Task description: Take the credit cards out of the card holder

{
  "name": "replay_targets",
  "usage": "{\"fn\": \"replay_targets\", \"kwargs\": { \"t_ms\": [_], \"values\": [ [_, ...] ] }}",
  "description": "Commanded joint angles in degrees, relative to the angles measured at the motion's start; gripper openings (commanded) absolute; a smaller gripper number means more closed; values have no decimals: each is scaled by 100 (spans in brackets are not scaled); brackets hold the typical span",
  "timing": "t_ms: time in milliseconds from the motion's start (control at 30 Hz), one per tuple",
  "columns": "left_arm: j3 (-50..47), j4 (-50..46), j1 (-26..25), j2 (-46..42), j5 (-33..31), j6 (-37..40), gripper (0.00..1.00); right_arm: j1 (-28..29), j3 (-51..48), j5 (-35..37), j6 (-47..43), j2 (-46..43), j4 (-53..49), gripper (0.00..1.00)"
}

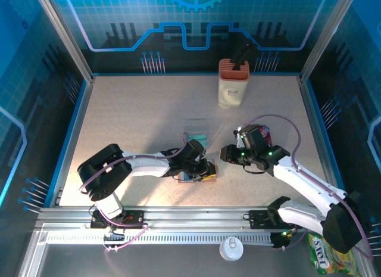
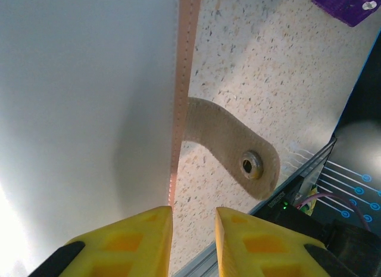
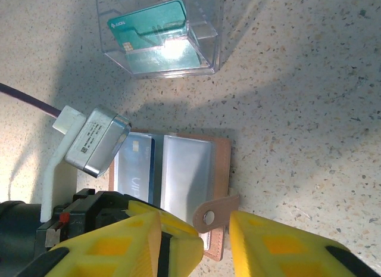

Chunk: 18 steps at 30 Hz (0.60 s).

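Yellow fingers of the left gripper (image 2: 193,220) stand close together with only a narrow slit between them, and I cannot tell whether they pinch anything; the tan stitched edge of the card holder (image 3: 187,170) runs right up to the inner side of one finger, its grey-blue pocket spreading ahead of that finger, while the snap strap (image 2: 229,146) curls out ahead of the slit onto the speckled table (image 2: 286,68); the card holder lies open and flat directly under this tool's tip; a blue card (image 3: 138,164) sits in the pocket partly covered by the left arm's body, and the pocket beside it looks empty, though glare leaves that unsure; beyond the card holder, ahead of the right gripper (image 3: 208,235), a teal card (image 3: 152,21) lies in a clear tray (image 3: 202,56); the right gripper's fingers are apart and grip nothing, hovering with the strap below their gap; the task looks part done, with at least one card left to draw out while the left arm seems to steady the card holder; the next move likely calls for the right gripper to descend, shift across to the blue card, pinch its exposed edge and slide it out along the pocket, minding the crowding left arm
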Motion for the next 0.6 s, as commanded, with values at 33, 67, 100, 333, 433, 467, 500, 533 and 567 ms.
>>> {"fn": "replay_targets", "kwargs": {
  "t_ms": [33,67,100,333,433,467,500,533,567],
  "values": [
    [-96,-22,-39,-39,41,-12,26,-82,-9,-141,78,46,140,37],
    [-78,-125,-31,-110,-12,41,27,-86,-9,-173,77,73,166,37],
    [-60,-236,-31,-187,-74,100,26,-84,1,-217,74,115,191,37],
    [-109,-915,145,-887,-479,476,26,187,164,-442,149,582,472,35],
    [-279,-1033,310,-1198,-551,525,25,389,348,-473,156,889,562,35],
    [-340,-1067,369,-1291,-571,544,24,454,420,-495,151,985,581,35],
    [-406,-1123,438,-1396,-597,568,23,524,497,-506,145,1105,601,35],
    [-476,-1190,509,-1493,-628,589,23,594,574,-530,146,1207,624,35],
    [-537,-1234,571,-1595,-639,618,22,656,633,-558,157,1297,666,35]
  ]
}}
